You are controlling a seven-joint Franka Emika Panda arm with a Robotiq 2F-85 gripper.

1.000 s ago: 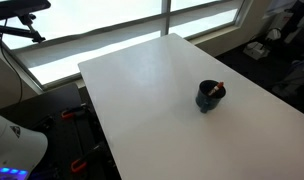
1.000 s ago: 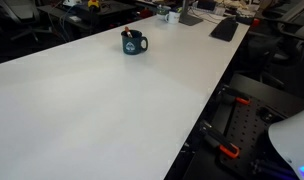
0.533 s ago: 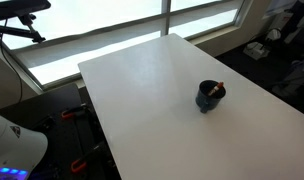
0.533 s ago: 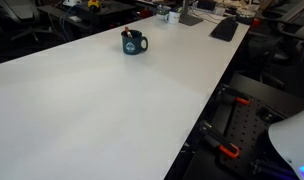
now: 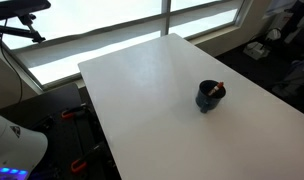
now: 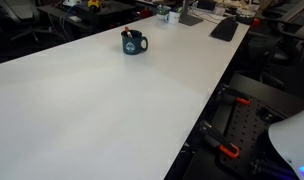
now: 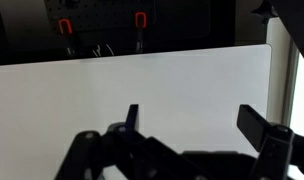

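Wrist view has my gripper (image 7: 192,120) hanging released and empty over the white table (image 7: 142,80), just as a second ago, while the dark mug (image 5: 211,96) stays untouched near the table's long edge in both exterior views, so I have hold of nothing.

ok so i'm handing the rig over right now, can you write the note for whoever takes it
Gripper: open and empty, above a bare stretch of the white table. The wrist view shows no mug.
Dark mug: upright on the table in both exterior views, well apart from the gripper. A thin red-tipped thing sticks out of it; too small to tell what it is.
Done: nothing gripped, mug untouched.
Left: the mug and what is in it, not yet handled.
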